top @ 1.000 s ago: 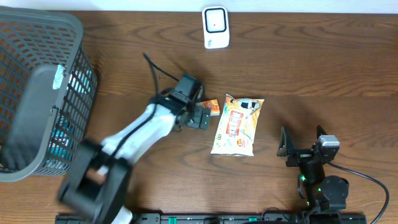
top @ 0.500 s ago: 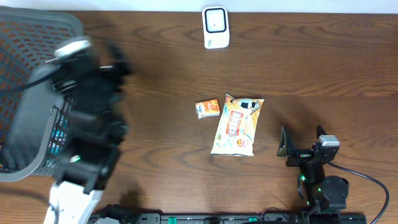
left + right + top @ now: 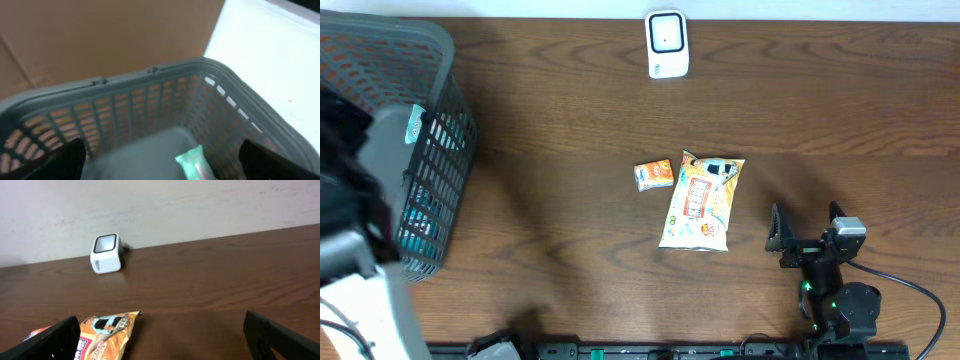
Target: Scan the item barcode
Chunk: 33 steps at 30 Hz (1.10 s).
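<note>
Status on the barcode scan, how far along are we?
Done: a small orange packet and an orange snack bag lie out on the brown wooden table; scanned or not, I cannot tell. In hand: nothing; the left gripper is open over the grey mesh basket, the right gripper open, empty. Left: present an item to the white scanner.

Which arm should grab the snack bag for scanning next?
Right. The right gripper, open, sits near the snack bag; the left arm hangs over the basket, far off.
</note>
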Each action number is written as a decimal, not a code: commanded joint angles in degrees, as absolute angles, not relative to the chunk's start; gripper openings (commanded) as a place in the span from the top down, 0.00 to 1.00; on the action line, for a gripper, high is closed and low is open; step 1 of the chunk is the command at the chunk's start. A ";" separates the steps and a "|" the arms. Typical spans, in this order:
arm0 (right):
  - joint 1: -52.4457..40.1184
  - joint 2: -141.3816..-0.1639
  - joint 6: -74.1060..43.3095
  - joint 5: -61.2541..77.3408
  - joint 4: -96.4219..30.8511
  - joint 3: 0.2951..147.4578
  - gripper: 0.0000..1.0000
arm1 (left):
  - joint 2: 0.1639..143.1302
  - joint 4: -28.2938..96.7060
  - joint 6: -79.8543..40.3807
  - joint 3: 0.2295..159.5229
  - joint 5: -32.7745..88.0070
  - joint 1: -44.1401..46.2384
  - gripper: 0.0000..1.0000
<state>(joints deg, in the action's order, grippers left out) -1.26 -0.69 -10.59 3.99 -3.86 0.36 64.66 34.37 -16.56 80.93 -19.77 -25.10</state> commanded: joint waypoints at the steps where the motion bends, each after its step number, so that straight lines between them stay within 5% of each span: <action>1: -1.50 -0.32 -10.00 3.53 -4.08 0.32 0.01 | 70.94 39.83 -16.88 88.97 -0.25 -31.20 0.02; 10: -1.50 -0.32 -10.00 3.53 -4.08 0.32 0.01 | 81.54 54.24 0.78 91.57 9.85 -36.27 0.02; 18: -1.50 -0.32 -10.00 3.53 -4.08 0.32 0.01 | 89.89 59.72 1.72 89.38 -0.73 -36.64 0.02; 33: -1.50 -0.32 -10.00 3.53 -4.08 0.32 0.01 | 104.71 66.74 5.63 88.60 -0.69 -36.62 0.02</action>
